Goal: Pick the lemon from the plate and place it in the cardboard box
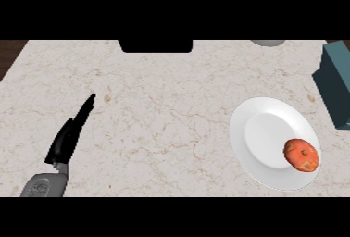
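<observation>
A white plate (263, 134) lies on the counter at the right. On its right part sits a round orange-red fruit (301, 155) with a mottled skin; it does not look lemon yellow. A dark teal box (335, 85) stands at the right edge, just beyond the plate, partly cut off by the view. My left hand (68, 134) rests at the lower left, seen edge-on with fingers straight and pointing up and away, far from the plate. My right hand shows nowhere in the view.
The counter (157, 106) is pale marble with brown veins. A black object (156, 45) sits at the far edge in the middle. A grey rounded object (268, 42) peeks in at the far edge to the right.
</observation>
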Tool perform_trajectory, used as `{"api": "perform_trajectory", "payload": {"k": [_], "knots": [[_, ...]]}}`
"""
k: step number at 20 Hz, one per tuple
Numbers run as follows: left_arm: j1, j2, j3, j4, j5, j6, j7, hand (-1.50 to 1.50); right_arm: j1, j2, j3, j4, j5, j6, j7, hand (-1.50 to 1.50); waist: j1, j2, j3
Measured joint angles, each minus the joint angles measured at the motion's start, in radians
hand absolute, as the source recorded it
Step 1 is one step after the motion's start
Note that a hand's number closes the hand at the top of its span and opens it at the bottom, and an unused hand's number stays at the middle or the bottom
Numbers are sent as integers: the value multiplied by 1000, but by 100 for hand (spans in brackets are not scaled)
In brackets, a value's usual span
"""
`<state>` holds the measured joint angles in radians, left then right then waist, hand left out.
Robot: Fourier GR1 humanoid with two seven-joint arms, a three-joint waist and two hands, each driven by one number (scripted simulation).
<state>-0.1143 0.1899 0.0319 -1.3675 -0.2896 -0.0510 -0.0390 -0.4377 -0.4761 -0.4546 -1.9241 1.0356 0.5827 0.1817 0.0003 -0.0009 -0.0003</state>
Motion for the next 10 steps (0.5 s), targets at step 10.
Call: {"api": "perform_trajectory", "payload": {"k": [10], "knots": [[-30,1,14,54,-10,0,-33,0,-40,-161,-50,404,28,-139,-119,150,7,4,0]]}}
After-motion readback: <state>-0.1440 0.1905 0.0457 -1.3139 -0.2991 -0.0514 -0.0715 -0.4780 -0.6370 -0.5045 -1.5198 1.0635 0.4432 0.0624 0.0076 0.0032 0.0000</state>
